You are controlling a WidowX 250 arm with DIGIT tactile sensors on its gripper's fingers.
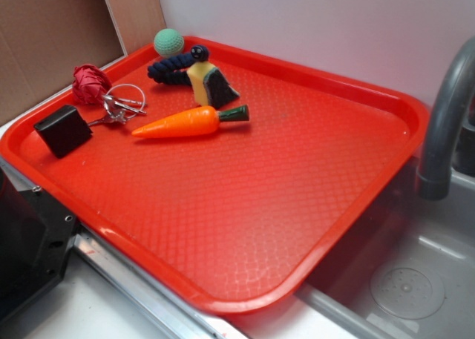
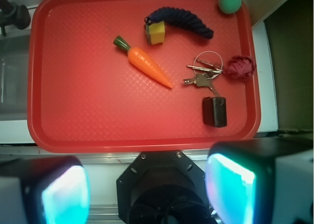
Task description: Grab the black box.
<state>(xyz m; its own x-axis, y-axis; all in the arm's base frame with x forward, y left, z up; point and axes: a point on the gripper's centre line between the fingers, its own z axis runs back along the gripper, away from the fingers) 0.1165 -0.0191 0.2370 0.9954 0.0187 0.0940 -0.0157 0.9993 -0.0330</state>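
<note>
The black box point(image 1: 62, 130) point(image 2: 215, 111) is lying flat on the red tray point(image 1: 297, 205) point(image 2: 78, 111), near the tray's left corner in the exterior view and near the lower right corner in the wrist view. A bunch of keys on a ring point(image 1: 119, 107) point(image 2: 203, 73) is lying just beside the box, and a red crumpled item point(image 1: 90, 83) point(image 2: 241, 67) is sitting next to the ring. An orange toy carrot point(image 1: 189, 122) point(image 2: 144, 62) is resting toward the middle of the tray. A yellow-and-black wedge toy point(image 1: 209, 84) point(image 2: 155, 33) is leaning against a dark blue rope point(image 1: 172, 68) point(image 2: 186, 19). A green ball point(image 1: 168, 41) point(image 2: 229, 1) is sitting at the tray's rim. The gripper point(image 2: 147, 185) is hovering off the tray's near edge, well apart from the box; its fingers point(image 2: 230, 185) are standing wide apart and holding nothing.
</note>
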